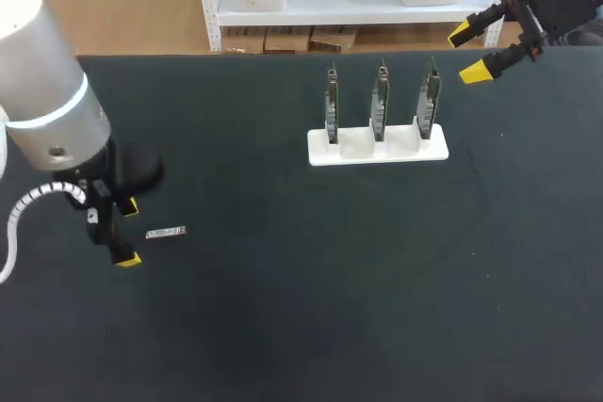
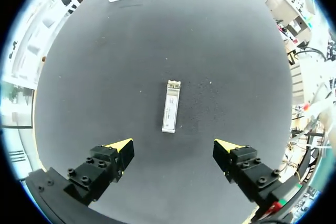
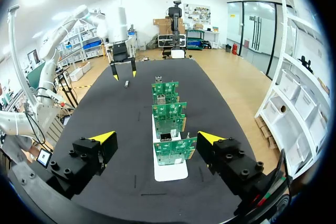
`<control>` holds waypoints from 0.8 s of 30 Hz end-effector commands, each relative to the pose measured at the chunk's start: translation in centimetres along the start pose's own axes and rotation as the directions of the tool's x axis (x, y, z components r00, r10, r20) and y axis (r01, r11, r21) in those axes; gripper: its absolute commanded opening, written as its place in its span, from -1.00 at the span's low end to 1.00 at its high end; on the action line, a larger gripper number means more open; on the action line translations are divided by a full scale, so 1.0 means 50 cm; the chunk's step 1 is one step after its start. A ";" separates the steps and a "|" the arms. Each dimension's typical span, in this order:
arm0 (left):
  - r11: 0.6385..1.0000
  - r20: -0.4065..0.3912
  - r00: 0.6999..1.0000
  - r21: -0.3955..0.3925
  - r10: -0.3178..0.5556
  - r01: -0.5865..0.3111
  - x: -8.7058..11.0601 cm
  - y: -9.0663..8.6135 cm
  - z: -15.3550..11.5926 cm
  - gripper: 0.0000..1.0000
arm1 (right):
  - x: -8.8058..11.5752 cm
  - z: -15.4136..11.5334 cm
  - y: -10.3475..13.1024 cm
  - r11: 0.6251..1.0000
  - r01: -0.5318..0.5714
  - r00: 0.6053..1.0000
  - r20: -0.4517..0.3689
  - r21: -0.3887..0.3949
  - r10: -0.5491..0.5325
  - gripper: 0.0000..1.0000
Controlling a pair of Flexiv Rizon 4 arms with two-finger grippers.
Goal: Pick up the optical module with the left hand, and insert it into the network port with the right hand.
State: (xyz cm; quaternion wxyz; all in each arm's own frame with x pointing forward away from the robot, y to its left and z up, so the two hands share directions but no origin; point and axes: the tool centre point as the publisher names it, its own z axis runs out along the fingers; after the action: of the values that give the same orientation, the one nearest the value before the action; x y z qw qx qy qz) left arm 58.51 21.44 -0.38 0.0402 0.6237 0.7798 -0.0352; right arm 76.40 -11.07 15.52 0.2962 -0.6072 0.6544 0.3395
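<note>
We have nothing of the task done yet: the optical module (image 2: 170, 106), a slim flat metal bar with a pale label, lies untouched on the matte dark table (image 1: 283, 308) just ahead of our left gripper (image 2: 173, 146), whose fingers are spread wide. Our right gripper (image 3: 157, 138), also spread and empty, hangs near three upright green boards (image 1: 380, 101) in a white rack (image 1: 377, 150). Pickup, handover and insertion remain.

Dark table (image 1: 283, 308) fills the head view. Up at about 2 o'clock from its middle sits a white rack (image 1: 377, 150), flat on the surface. 3 green circuit boards (image 1: 381, 101) stand upright in it, edge-on, lined up from 9 to 3 o'clock, evenly spaced and apart.
</note>
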 end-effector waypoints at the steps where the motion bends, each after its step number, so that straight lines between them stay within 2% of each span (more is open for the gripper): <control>1: 0.999 0.002 1.000 -0.041 0.002 -0.002 -0.001 -0.014 0.009 1.00 | -0.001 0.000 0.003 1.000 0.000 1.000 -0.001 0.005 0.000 1.00; 10: 0.999 0.013 1.000 -0.041 0.027 -0.027 -0.010 -0.017 0.008 1.00 | -0.001 0.000 0.003 1.000 0.000 1.000 -0.001 0.005 0.000 1.00; 24: 0.999 -0.015 0.999 -0.032 0.041 -0.042 -0.033 -0.017 0.013 1.00 | -0.001 0.000 0.003 1.000 0.000 1.000 -0.001 0.005 0.000 1.00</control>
State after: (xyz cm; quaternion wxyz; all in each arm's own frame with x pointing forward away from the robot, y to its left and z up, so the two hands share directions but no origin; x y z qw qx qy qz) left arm 57.62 20.00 -0.76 0.0511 0.6392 0.7672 -0.0183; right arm 76.40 -11.08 15.52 0.2962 -0.6072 0.6544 0.3395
